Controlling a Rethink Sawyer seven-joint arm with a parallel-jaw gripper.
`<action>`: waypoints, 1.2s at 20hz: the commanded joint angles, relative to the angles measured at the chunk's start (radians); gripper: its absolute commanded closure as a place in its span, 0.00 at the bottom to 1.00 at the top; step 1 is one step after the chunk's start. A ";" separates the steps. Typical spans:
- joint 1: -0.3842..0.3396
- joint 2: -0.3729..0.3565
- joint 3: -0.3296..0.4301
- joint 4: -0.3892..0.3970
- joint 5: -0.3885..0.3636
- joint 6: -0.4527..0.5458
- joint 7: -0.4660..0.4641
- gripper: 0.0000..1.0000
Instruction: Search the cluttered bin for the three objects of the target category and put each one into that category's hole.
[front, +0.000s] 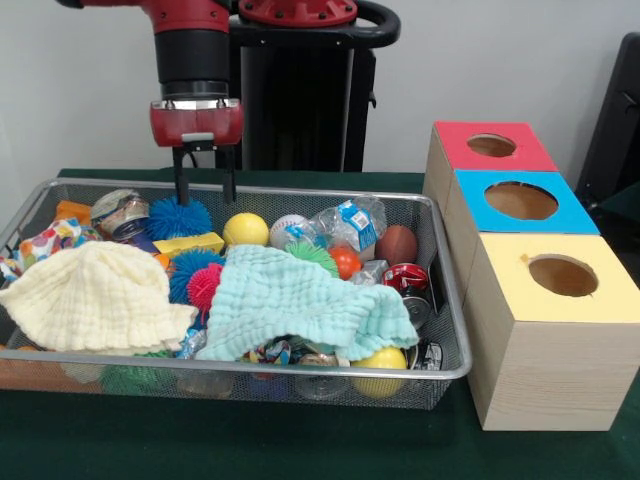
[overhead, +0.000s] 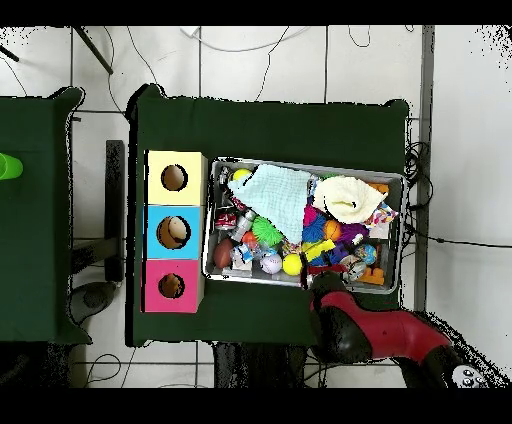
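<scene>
The silver wire-mesh bin is heaped with clutter and also shows in the overhead view. My gripper hangs over the bin's far left part, open and empty. Its fingertips are just above a blue spiky ball. A yellow ball, a baseball and a brown football lie along the far side. The red-faced box's hole is farthest from the camera, to the right of the bin. In the overhead view this hole is at the lower left, and the arm covers the gripper.
A mint cloth and a cream cloth cover much of the bin. A red can, an orange ball and a pink spiky ball lie near them. The blue-faced box and the yellow-faced box stand beside the red one.
</scene>
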 joint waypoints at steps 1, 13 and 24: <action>-0.056 -0.033 -0.007 0.090 -0.026 -0.118 0.179 0.00; -0.037 0.031 -0.073 0.033 -0.046 -0.134 0.104 0.00; -0.164 0.144 0.084 -0.020 0.014 0.100 0.093 0.00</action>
